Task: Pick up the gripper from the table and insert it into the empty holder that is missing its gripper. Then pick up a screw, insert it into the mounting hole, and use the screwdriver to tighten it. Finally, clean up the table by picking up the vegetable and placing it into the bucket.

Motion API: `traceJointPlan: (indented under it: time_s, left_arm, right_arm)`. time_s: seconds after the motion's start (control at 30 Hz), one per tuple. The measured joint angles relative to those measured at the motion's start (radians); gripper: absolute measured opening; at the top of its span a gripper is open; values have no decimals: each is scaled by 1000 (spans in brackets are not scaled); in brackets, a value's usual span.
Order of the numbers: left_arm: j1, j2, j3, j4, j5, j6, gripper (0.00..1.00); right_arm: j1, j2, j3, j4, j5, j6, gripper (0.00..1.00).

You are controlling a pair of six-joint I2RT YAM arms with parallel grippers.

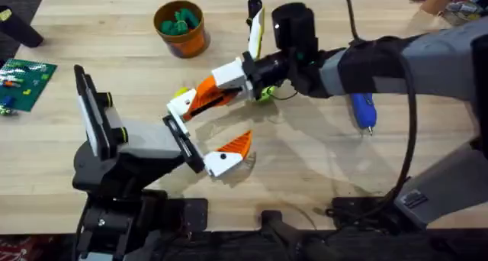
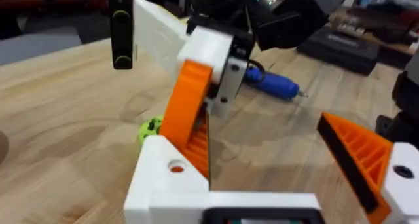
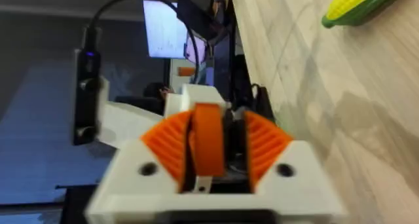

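Overhead, your right arm reaches across from the right edge to the middle of the table point(image 1: 381, 169). Its gripper point(image 1: 200, 99) is closed on the finger point(image 1: 204, 98), the long orange piece with a white base and a white tip plate. The right wrist view shows the two orange ribbed pads point(image 3: 171, 143) on either side of the orange finger point(image 3: 208, 140), with a dark gap visible between it and the right-hand pad.

The finger is held off the table, slanting down toward the holder point(image 1: 181, 143), the flat black bracket at the end of your left arm at the lower left. The white tip plate sits just beside the bracket's far end; whether the two touch cannot be told.

In the left wrist view, the finger point(image 2: 186, 116) slopes down to the white mount point(image 2: 157, 178) on that side, while the short fixed finger point(image 2: 357, 155) stands well apart on the opposite side. The left gripper point(image 1: 200, 141) thus stands wide open and grasps nothing.

The screwdriver point(image 1: 364, 111) lies on the table under your right arm. The bucket point(image 1: 181, 26) stands near the far edge, with green lumps inside. A yellow-green vegetable point(image 3: 357, 4) lies on the table beside the right gripper.
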Motion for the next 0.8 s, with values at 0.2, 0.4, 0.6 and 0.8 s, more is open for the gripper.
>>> traceJointPlan:
  time_s: [0.2,0.4,0.6,0.8]
  left_arm:
    - [0,0,2,0,-27,23,986]
    - [-1,0,2,-1,-21,27,986]
    - [-14,0,3,-6,32,29,986]
    - [-14,0,3,-8,51,28,986]
  right_arm:
    - [8,37,0,-18,36,-2,987]
    - [-1,37,0,-16,23,-4,992]
    - [-41,37,0,-11,-26,-5,993]
    - [-107,37,0,-11,-68,-8,992]
